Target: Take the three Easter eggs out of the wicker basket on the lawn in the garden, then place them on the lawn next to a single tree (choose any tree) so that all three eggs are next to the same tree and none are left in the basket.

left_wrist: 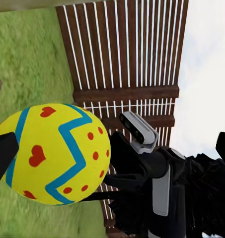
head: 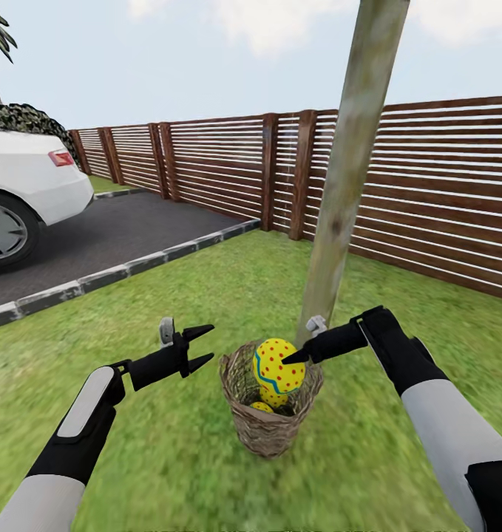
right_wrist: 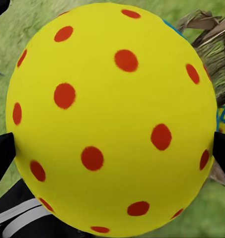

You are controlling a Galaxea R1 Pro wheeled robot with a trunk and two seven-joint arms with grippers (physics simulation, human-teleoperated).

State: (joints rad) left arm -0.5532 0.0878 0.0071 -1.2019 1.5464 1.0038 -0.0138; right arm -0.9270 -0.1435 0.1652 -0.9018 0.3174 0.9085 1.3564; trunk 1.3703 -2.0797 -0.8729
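Yellow egg [head: 279, 363] clamped in right hand [head: 293, 357] above wicker basket [head: 269, 428] beside tree [head: 347, 177]; two more eggs inside. Left hand [head: 205, 346] open, empty. None yet laid on lawn [head: 206, 458].

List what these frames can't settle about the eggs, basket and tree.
- Egg count: head view shows the held egg and parts of two others under it; the wicker basket wall hides the rest.
- Tree: crown cut off by head view's top edge.
- Right gripper contact: in right wrist view both fingertips show, touching the egg.
- Left gripper: open, holding nothing.
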